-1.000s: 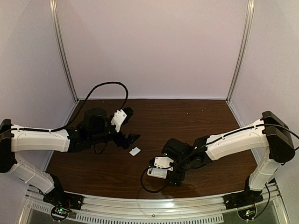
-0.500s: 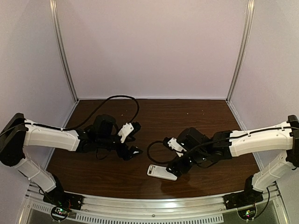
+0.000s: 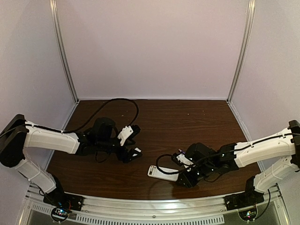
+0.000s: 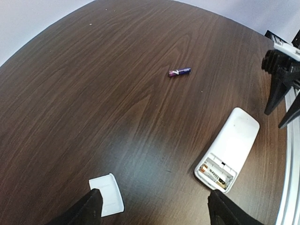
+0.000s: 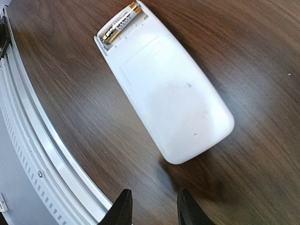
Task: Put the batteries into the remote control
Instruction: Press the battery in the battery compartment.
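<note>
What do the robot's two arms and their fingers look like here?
The left arm and right arm both have rounded white link shells joined by black joints. A loose black cable loops above the left wrist, and a second one curls beside the right wrist. Each wrist carries a white block. The fingers are dark, flat and tapering. No markings are readable.

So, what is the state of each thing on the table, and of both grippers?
white rectangular plastic remote control: back up, battery compartment open.
gold-brown cylindrical battery: seated in the compartment.
dark blue-purple cylindrical battery: lying loose, not loaded.
small white plastic cover: off the remote.
left gripper: open, empty.
right gripper: narrowly open, empty.
</note>
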Robot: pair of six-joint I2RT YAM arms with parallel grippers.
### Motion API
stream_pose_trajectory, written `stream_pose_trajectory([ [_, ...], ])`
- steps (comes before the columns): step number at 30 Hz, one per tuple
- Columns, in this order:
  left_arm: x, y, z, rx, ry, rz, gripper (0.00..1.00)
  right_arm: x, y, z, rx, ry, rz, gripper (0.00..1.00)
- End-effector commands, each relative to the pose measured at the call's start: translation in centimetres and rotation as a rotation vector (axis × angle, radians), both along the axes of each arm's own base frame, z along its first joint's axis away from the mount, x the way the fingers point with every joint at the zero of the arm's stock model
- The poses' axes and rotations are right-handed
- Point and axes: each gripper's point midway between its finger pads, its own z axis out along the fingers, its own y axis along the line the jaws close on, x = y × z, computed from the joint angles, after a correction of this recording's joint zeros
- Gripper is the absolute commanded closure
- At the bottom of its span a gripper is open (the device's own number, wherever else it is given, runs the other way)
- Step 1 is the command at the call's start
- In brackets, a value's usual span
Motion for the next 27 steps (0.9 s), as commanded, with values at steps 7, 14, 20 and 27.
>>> stream_pose_trajectory([
  [7, 0.1, 0.2, 0.7, -0.040, -0.022, 0.020, 0.23, 0.1, 1.6, -2.2, -0.030, 0.009, 0.005, 0.69],
  [14, -0.8, 0.2, 0.8, -0.075, -0.018, -0.014, 0.39, 3.4, 1.0, -3.2, -0.040, -0.014, -0.066, 0.71],
  [20, -1.5, 0.4, 0.2, -0.070, -0.005, -0.034, 0.50, 6.3, 0.9, -3.1, -0.038, -0.053, -0.093, 0.73],
  [27, -3.5, -0.7, -0.8, -0.066, 0.069, -0.043, 0.61, 8.1, 1.8, -1.5, -0.003, -0.074, -0.062, 0.54],
])
